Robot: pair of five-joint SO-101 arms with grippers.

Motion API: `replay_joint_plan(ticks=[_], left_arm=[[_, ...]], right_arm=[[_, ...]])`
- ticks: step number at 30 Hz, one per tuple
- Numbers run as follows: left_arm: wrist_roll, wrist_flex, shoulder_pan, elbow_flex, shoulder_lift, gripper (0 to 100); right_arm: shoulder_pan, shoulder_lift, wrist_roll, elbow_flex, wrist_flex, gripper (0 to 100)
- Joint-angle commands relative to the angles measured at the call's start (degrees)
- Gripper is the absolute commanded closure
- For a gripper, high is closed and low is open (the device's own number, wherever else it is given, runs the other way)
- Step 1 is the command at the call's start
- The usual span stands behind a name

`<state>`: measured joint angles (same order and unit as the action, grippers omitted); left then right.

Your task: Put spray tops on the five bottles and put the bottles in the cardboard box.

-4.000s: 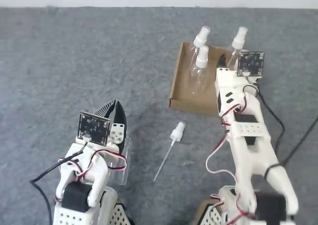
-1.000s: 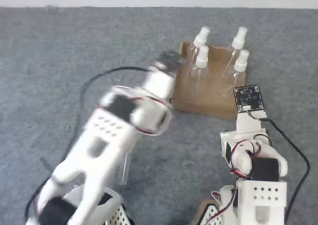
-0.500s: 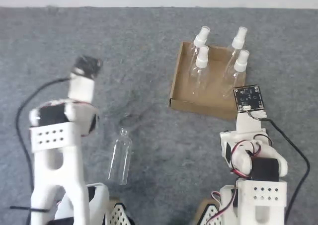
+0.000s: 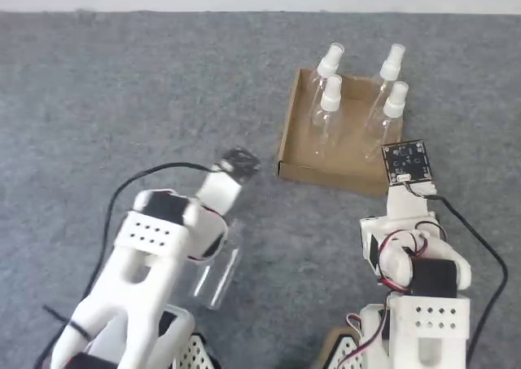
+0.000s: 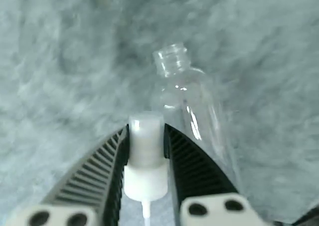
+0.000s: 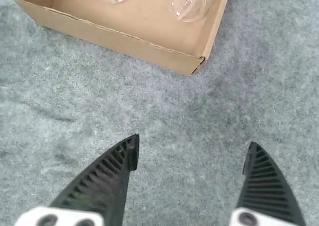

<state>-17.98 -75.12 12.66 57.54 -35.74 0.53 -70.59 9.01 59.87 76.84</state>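
A: Left gripper [image 5: 145, 133], what state?
B: Pinched on a white spray top [image 5: 146, 156]. Jaws pressed against both sides of its head, thin dip tube running back toward the wrist.

A: The fifth bottle?
B: Uncapped bottle [image 5: 192, 106], clear, lying on its side on the grey carpet [image 5: 60, 61] just past the gripper's tips. Open threaded neck points away from the gripper. Cannot tell whether the tips touch it. From the high view it lies partly under the left arm [image 4: 155, 239], near the arms' bases and well apart from the box.

A: Box?
B: Cardboard box [image 4: 286, 137], towards the far right of the carpet. Inside stand four bottles [image 4: 330, 112], upright, spray tops on, two by two.

A: Right gripper [image 6: 193, 147]?
B: Jaws spread wide, nothing between them. It hangs over bare carpet just short of the box's near wall. Right arm [image 4: 415, 279] folded back over its base. From that wrist, two clear bottle bottoms show inside the box, close to its near corner
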Motion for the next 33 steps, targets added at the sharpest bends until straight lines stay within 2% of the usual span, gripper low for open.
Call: replay_joint_plan(ticks=[1, 4, 7, 10, 13, 18, 20, 26, 29, 33], left_arm=[[3.52, 1.85, 4.04, -3.03, -1.76, 99], [4.31, 2.73, 4.13, -6.11, -1.76, 99], [4.04, 2.9, -1.58, -9.89, -1.76, 99], [4.04, 6.51, -7.74, -10.86, -1.58, 98], [4.04, 8.0, -10.81, -11.21, 2.11, 97], [1.32, 10.02, -11.96, -11.65, 11.96, 81], [1.23, 9.67, -12.66, -13.23, 13.1, 78], [0.79, 2.46, -15.91, -21.49, 11.87, 77], [-3.25, -4.4, -17.58, -25.19, 10.64, 77], [-9.49, -14.24, -15.82, -25.1, 8.97, 77]], right_arm=[[-0.66, 1.27, 0.97, -0.26, 0.31, 71.7], [-0.66, 1.27, 0.97, -0.26, 0.31, 71.7], [-0.75, 1.27, 2.73, -0.26, 0.31, 71.7], [-0.75, 1.27, 3.6, -0.26, 0.4, 71.7], [-0.66, 1.27, 3.6, -0.26, 0.31, 71.7], [-0.66, 1.27, 3.6, -0.26, 0.31, 71.7], [-0.66, 1.27, 3.6, -0.18, 0.4, 71.7], [-0.66, 1.27, 3.96, 1.14, -0.13, 71.7], [-0.66, 1.27, 3.96, 1.23, -0.13, 71.7], [-0.66, 1.27, 3.96, 1.23, -0.22, 71.7]])
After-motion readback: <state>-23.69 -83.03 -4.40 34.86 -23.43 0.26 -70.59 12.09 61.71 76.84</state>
